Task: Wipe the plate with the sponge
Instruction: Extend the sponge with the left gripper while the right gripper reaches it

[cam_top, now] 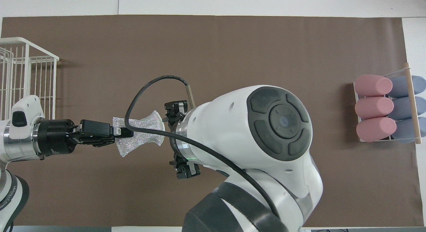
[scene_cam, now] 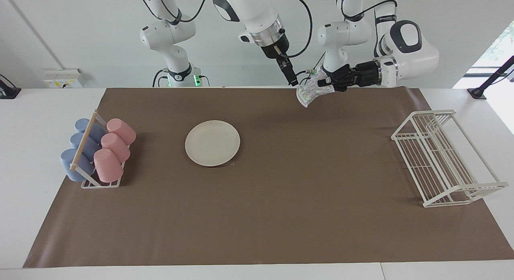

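Note:
The cream plate (scene_cam: 212,142) lies flat on the brown mat, toward the right arm's end of the middle. In the overhead view it is hidden under the right arm (cam_top: 266,132). My left gripper (scene_cam: 324,83) is shut on the silvery mesh sponge (scene_cam: 309,93) and holds it in the air over the left arm's side of the mat; both also show in the overhead view, the gripper (cam_top: 121,132) pinching the sponge (cam_top: 143,133). My right gripper (scene_cam: 294,81) points down, its tip at the sponge's other edge. It is well away from the plate.
A rack of pink and blue cups (scene_cam: 100,151) lying on their sides stands at the right arm's end of the mat (cam_top: 387,109). A white wire dish rack (scene_cam: 437,159) stands at the left arm's end (cam_top: 23,75).

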